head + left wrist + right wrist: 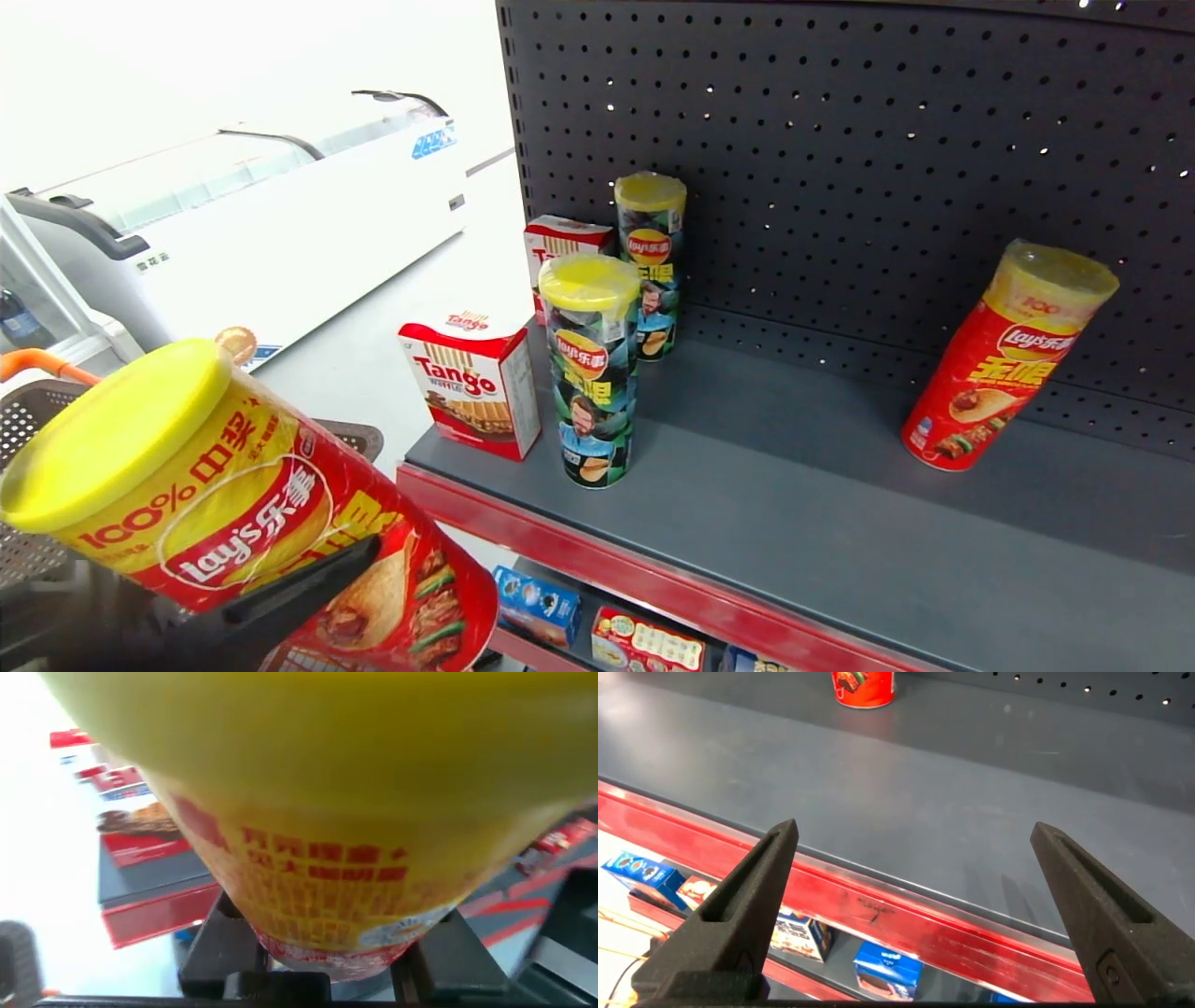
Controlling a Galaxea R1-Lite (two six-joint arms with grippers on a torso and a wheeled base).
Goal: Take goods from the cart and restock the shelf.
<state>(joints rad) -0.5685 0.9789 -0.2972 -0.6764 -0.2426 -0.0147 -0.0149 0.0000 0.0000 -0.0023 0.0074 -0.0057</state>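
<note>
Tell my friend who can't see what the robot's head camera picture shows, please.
The left gripper holds a red chip can with a yellow lid, tilted, close to the camera at lower left. On the grey shelf beyond are two dark cans with yellow lids, two red wafer boxes and, farther right, a second red can.

we stand in a shop aisle: a grey shelf (pixel 794 504) with a perforated back panel (pixel 840 140) and a red front rail (pixel 597 560) carries chip cans (pixel 593 373) and wafer boxes (pixel 471 387) in short rows. more packaged snacks (pixel 537 605) sit on the tier below, a glass-topped chest freezer (pixel 280 215) runs along the floor beside it, and a mesh cart (pixel 28 411) with an orange handle stands near the shelf's end.
</note>
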